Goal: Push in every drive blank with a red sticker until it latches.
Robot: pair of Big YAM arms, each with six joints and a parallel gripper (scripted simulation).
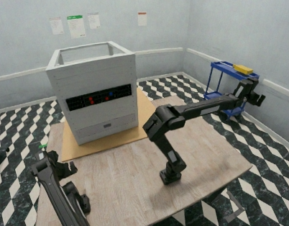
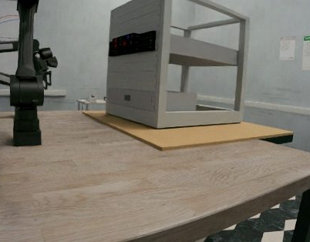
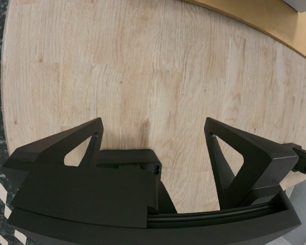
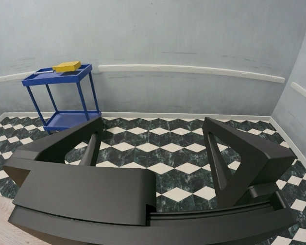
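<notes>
The grey rack (image 1: 95, 75) (image 2: 134, 77) (image 3: 303, 4) stands upright on a tan board. Its black band of drive blanks (image 1: 76, 104) (image 2: 146, 42) crosses the front. Red stickers show left of centre (image 1: 90, 98) and nearer the middle (image 1: 106, 98), with a blue sticker (image 1: 111, 93) (image 2: 128, 36) beside them. How far each blank sticks out is too small to tell. My left gripper (image 1: 74, 168) (image 3: 153, 123) is open and empty above the table, in front of the rack. My right gripper (image 1: 261, 99) (image 4: 152, 122) is open and empty, far right of the rack, facing away from it.
The tan board (image 1: 71, 154) (image 2: 264, 132) (image 3: 253, 22) lies under the rack on the wooden table (image 1: 113, 183) (image 2: 129, 193). A blue cart (image 1: 224, 66) (image 4: 50, 78) with a yellow object (image 1: 243, 69) (image 4: 68, 66) stands beyond my right arm.
</notes>
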